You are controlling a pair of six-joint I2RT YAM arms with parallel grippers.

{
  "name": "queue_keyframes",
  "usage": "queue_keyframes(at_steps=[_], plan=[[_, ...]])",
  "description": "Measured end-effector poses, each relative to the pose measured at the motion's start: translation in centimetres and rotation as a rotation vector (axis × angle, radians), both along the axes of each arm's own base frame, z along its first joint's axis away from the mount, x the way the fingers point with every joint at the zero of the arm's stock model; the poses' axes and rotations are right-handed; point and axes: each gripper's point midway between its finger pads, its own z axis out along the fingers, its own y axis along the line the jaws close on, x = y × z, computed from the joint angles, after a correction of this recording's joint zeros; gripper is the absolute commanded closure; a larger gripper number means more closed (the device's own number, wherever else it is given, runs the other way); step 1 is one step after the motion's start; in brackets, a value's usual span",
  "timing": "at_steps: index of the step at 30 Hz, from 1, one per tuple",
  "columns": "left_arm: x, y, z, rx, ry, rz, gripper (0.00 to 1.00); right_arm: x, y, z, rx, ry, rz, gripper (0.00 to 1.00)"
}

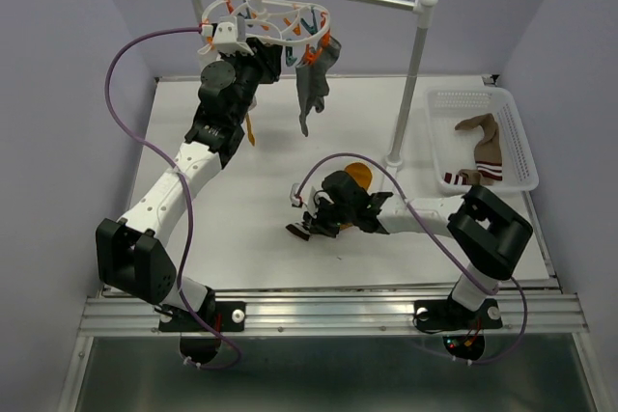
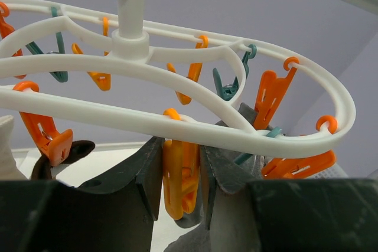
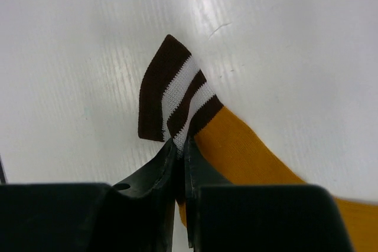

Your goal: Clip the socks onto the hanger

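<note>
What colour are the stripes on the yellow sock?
Brown and white, on the mustard-orange sock; right wrist view.

1. Pale lavender walls (image 1: 58, 45) close in the left, back and right
2. A white table (image 1: 251, 238) fills the middle, its top softly lit
3. A metal rail stand (image 1: 412, 74) with white ball-topped posts stands towards the back
4. An aluminium rail (image 1: 328, 314) edges the near side, above a grey-green floor (image 1: 338, 373)
</note>
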Motion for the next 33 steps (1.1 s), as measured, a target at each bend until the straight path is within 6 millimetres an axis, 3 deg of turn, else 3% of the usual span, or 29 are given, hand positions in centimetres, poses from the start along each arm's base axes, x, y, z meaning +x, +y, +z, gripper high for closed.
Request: queue_keyframes(at_steps=[7, 18, 27, 30, 33], plan=[[0.0, 0.0, 0.1, -0.014, 0.003, -0.008, 1.00, 4.5, 1.4, 7.2, 0.147, -0.083, -0.221, 0.98], [-0.1, -0.3, 0.5, -0.088, 0.022, -0.024, 1.00, 13.1, 0.1, 18.2, 0.495, -0.125, -0.602, 0.98], [-0.3, -0.5, 0.7, -0.123, 0.031, -0.042, 1.00, 15.5, 2.0, 28.8, 0.771, -0.148, -0.565, 0.96], [-0.3, -0.6, 0.7, -0.126, 0.032, -0.046, 1.00, 16.7, 2.1, 30.6, 0.821, -0.136, -0.560, 0.96], [-0.3, -0.6, 0.7, -0.130, 0.034, -0.049, 1.00, 18.2, 1.5, 31.0, 0.848, -0.099, -0.575, 0.96]])
